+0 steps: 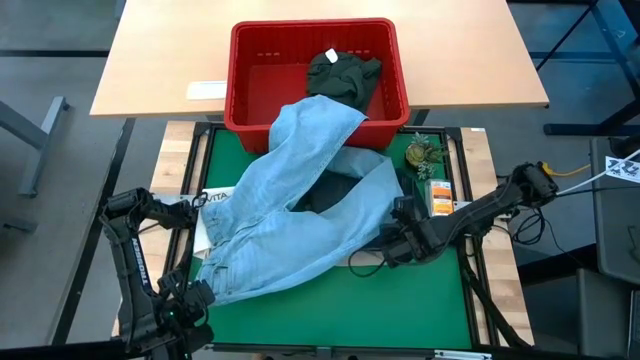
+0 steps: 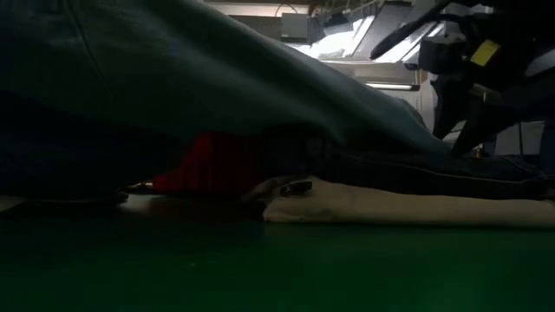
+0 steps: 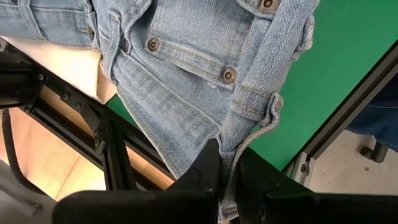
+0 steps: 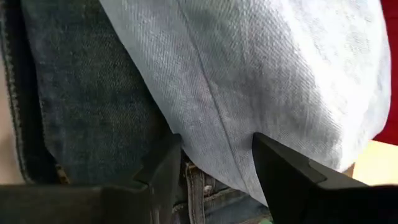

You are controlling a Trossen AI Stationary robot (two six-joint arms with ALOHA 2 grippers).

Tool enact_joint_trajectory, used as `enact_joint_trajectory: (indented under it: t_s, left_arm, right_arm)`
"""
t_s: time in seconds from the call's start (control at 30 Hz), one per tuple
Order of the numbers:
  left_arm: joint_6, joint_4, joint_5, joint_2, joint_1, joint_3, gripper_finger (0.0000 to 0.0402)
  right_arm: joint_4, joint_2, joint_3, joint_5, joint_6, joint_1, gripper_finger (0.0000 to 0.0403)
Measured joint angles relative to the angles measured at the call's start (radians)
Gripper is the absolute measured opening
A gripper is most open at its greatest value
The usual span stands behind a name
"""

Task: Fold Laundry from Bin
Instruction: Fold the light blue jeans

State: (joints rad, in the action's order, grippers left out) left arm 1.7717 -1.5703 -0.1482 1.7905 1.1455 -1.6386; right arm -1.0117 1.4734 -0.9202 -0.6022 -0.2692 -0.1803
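Light blue jeans [image 1: 300, 215] stretch from the red bin [image 1: 245, 75] down across the green mat to my left gripper [image 1: 193, 292], which is shut on their waist end. One leg end lies over the bin's near rim [image 1: 320, 118]. A dark olive-green piece [image 1: 343, 72] lies inside the bin. Dark navy jeans [image 1: 330, 192] lie under the light ones, on folded beige trousers [image 2: 399, 208]. My right gripper [image 1: 390, 240] is open, its fingers either side of a stretch of the light blue leg [image 4: 249, 81]. My left gripper pinches the waistband's edge [image 3: 239, 146] between its two fingers [image 3: 208, 174], just below a belt loop. The fingers come from above, pointing down. The waist end is lifted off the mat, and the legs trail toward the bin and over the stacked garments. I cannot tell whether my right gripper touches the leg cloth.
A white bag with printed letters [image 1: 205, 222] lies at the mat's left edge under the jeans. A small green plant-like object [image 1: 422, 155] and orange-white packets [image 1: 440, 195] sit at the right. Bare green mat [image 1: 400, 300] lies near the front right.
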Motion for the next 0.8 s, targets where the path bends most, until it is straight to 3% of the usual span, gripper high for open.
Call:
enact_joint_trajectory:
  t_s: [0.23,0.67,0.8]
  left_arm:
    - [-0.001,0.000,0.000,0.000,-0.002,0.000,0.0019]
    - [0.000,0.000,-0.003,0.000,-0.003,0.000,0.0018]
    - [0.000,0.000,-0.003,0.000,-0.003,0.000,0.0018]
  right_arm:
    - [-0.001,0.001,0.000,-0.004,0.041,0.000,0.0186]
    - [0.004,0.001,-0.001,0.121,0.071,0.110,0.0014]
    - [0.004,0.001,-0.001,0.135,0.073,0.109,0.0016]
